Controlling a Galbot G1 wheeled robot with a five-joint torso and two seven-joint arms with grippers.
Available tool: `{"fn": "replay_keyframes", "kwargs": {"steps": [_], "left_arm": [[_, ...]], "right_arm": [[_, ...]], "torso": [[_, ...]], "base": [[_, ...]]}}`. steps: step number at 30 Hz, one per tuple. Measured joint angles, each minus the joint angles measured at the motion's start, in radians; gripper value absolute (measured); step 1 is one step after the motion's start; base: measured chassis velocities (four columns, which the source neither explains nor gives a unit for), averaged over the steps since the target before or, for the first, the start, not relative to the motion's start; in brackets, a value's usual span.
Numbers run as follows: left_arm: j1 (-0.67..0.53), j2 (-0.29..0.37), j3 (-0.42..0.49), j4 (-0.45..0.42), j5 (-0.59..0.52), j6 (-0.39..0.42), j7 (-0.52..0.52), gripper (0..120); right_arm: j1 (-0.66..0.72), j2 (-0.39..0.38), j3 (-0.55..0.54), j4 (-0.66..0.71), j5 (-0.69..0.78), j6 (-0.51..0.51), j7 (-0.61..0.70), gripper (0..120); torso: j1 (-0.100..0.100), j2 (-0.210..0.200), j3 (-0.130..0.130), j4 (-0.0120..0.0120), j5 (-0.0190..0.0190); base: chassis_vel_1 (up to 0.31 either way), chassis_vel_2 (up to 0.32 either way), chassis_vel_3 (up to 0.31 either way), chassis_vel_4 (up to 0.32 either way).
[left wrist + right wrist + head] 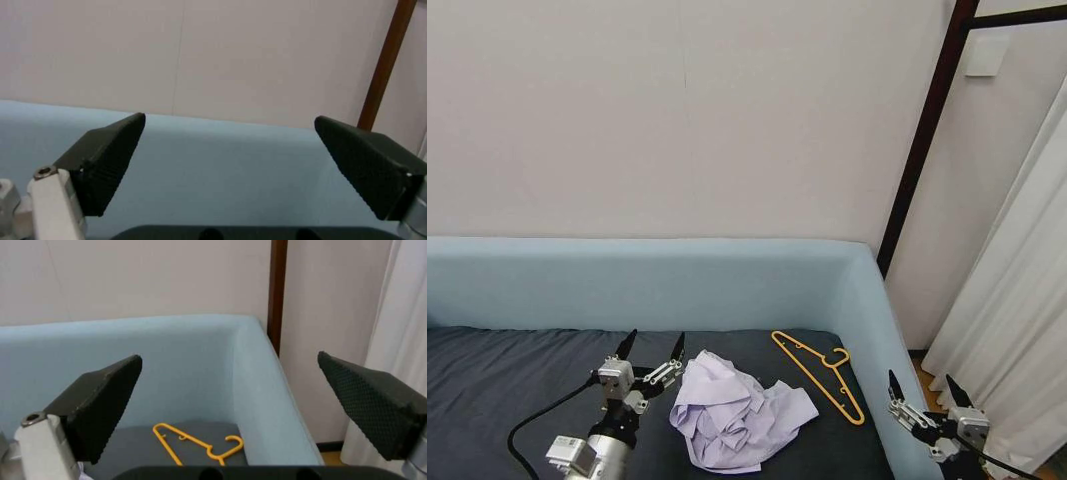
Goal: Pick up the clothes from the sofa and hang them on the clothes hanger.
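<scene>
A crumpled pale lilac shirt point(732, 410) lies on the dark seat of the sofa point(507, 365). To its right an orange clothes hanger point(817, 372) point(198, 443) lies flat near the sofa's right arm. My left gripper point(653, 346) point(230, 165) hovers just left of the shirt, fingers open and pointing up at the light blue backrest, with nothing between them. My right gripper point(922, 387) point(230, 405) is open too, raised above the level of the sofa's right arm, right of the hanger.
The sofa's light blue backrest point(647, 280) and right arm point(882, 370) wall in the seat. A dark brown door frame point(922, 135) rises behind the arm, and white curtains point(1017, 330) hang at the right. The seat left of the shirt is bare.
</scene>
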Motion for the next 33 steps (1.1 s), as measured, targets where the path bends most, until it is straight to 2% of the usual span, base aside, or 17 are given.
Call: {"fn": "replay_keyframes", "kwargs": {"steps": [8,19,26,31,33], "left_arm": [[0.014,-0.039,-0.009,0.049,0.036,-0.044,0.007,100],[0.002,-0.089,-0.06,0.073,0.046,-0.051,0.03,100],[0.01,-0.139,-0.079,0.066,0.066,-0.06,0.074,100],[0.012,-0.128,-0.12,0.092,0.081,-0.099,0.12,100],[0.012,-0.109,-0.147,0.107,0.041,-0.104,0.108,100]], "right_arm": [[0.033,-0.031,-0.01,-0.06,0.017,0.03,-0.027,100],[0.083,-0.041,-0.058,-0.095,0.048,0.015,-0.046,100],[0.093,-0.083,-0.094,-0.066,0.198,-0.1,0.014,100],[0.143,-0.119,-0.145,-0.073,0.298,-0.165,0.051,100],[0.199,-0.126,-0.187,-0.098,0.325,-0.191,0.065,100]], "torso": [[0.0,0.0,0.0,0.0,0.0],[0.0,0.0,0.0,0.0,-0.0001],[0.0,0.0,0.0,-0.0002,0.0],[0.0,0.0,0.0,0.0,-0.0003],[0.0,0.0,0.0,0.0,0.0]], "base": [[0.0,0.0,0.0,0.0],[0.0,0.0,0.0,0.0],[0.0,0.0,0.0,0.0],[0.0,0.0,0.0,0.0],[0.0,0.0,0.0,0.0]]}}
